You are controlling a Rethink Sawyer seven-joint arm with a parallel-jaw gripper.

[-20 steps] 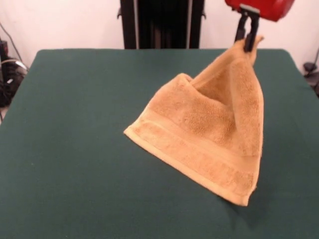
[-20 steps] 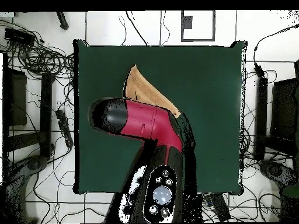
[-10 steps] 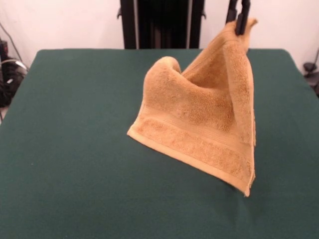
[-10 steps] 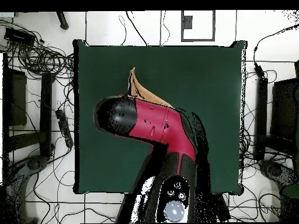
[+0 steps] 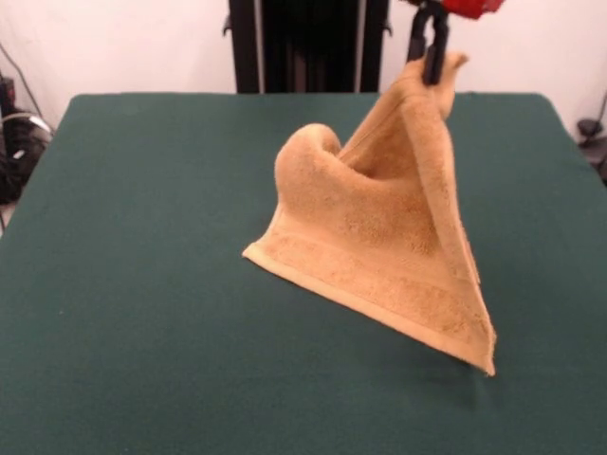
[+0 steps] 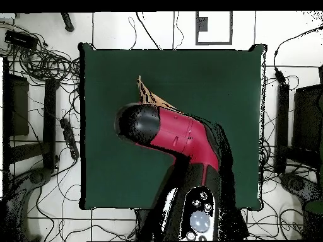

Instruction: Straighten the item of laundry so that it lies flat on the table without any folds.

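One corner of the washcloth (image 5: pixel 384 242) is pinched in the closed hand (image 5: pixel 432 59) at upper right of the frame; the lower hem is left on the surface (image 5: pixel 142 284), right of centre. It is presumably held tented so the folds can be drawn out.

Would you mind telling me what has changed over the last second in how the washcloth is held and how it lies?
The gripper, still shut on the washcloth by one corner, moved leftward in the front view, pulling the cloth into a taller tent. The lower hem stayed on the table; its nearest corner slid slightly rightward.
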